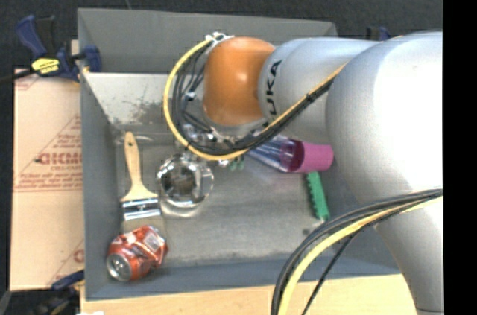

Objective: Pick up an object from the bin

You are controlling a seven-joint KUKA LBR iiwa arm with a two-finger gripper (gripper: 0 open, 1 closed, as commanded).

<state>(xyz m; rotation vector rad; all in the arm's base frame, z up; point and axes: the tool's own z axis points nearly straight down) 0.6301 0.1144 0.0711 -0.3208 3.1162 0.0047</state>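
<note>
My gripper (pixel 198 136) shows as a bit of grey metal under the arm's wrist, near the middle of the bin. Just below and left of it a clear round cup-like thing (pixel 181 184) lies on the bin floor. A paintbrush (pixel 135 173) with a pale wooden handle and metal ferrule lies to the left of the cup, handle pointing to the back. To the right of the gripper a clear purple bottle with a pink cap (pixel 294 155) lies on its side, partly under the arm.
A crushed red drink can (pixel 136 252) lies in the front left corner. A green ridged bar (pixel 317 195) lies at the right, by the arm. The arm and its looped cables cover the back middle and right of the bin.
</note>
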